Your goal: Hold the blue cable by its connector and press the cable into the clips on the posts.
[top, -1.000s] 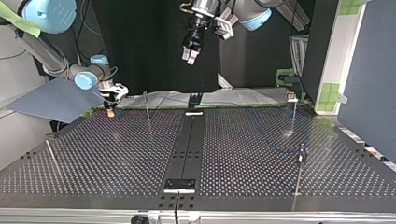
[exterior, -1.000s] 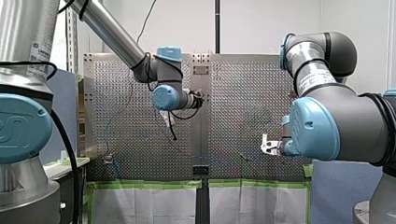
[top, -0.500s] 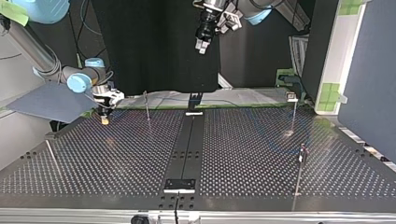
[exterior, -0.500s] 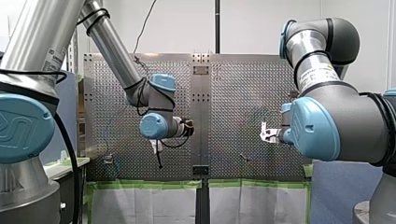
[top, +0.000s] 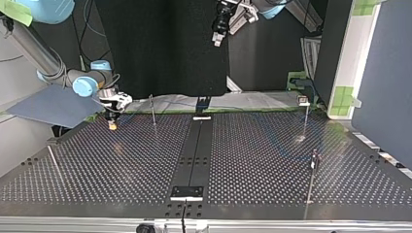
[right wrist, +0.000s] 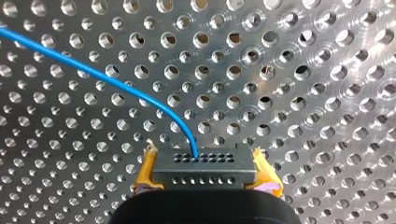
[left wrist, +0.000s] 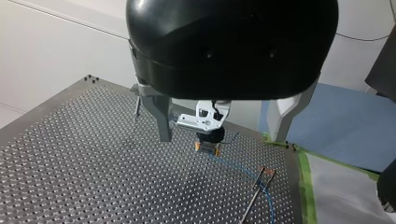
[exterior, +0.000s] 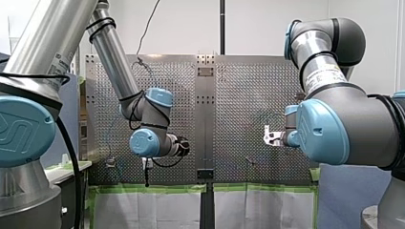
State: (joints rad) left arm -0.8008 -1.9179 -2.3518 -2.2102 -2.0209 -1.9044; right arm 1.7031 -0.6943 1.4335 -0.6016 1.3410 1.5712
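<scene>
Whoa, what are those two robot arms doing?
My right pincer grips the black connector of the blue cable, low over the table. The cable trails off past a thin post; whether it sits in a clip there is too small to tell. My left pincer hangs high above, open and holding nothing.

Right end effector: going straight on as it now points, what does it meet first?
Probably the perforated table, and the connector held in the right end effector would touch it first; the gap is unclear.
</scene>
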